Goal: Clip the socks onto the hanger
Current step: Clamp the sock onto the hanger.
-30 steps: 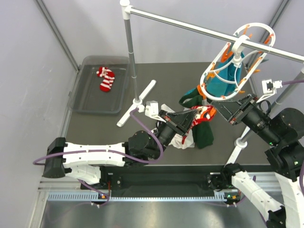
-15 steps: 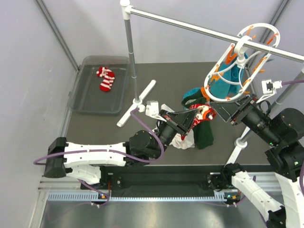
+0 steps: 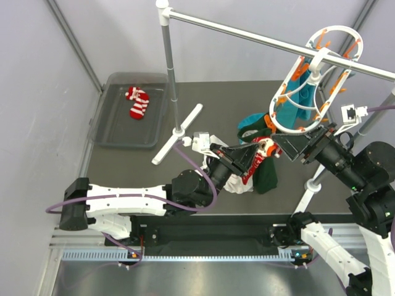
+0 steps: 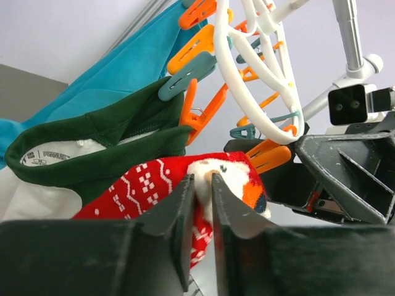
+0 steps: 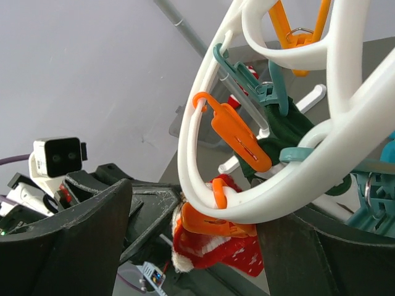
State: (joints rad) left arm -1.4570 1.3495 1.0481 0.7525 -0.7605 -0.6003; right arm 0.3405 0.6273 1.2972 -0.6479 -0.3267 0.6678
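The white hanger [image 3: 316, 79] with orange clips hangs tilted on the rail. A red snowflake-dotted sock [image 4: 148, 185] hangs at its low end, and an orange clip [image 5: 216, 221] bites the sock's white cuff. My left gripper [image 4: 202, 179] stands just below the clip, its jaws nearly together with the cuff pinched between them. My right gripper [image 5: 213, 203] is open wide, one finger on each side of that clip and touching neither it nor the sock [image 5: 231, 254]. The striped sock [image 3: 137, 102] lies in the grey tray [image 3: 117, 132].
A dark green cloth [image 3: 266, 176], a teal cloth [image 3: 290, 111] and a white cloth [image 3: 237, 183] hang from other clips beside the sock. The long white rail [image 3: 259, 38] and its post [image 3: 170, 74] stand behind. Both grippers sit close together under the hanger.
My right gripper opened wide and let go of the orange clip. The hanger swung up and to the right. My left jaws eased slightly on the cuff.
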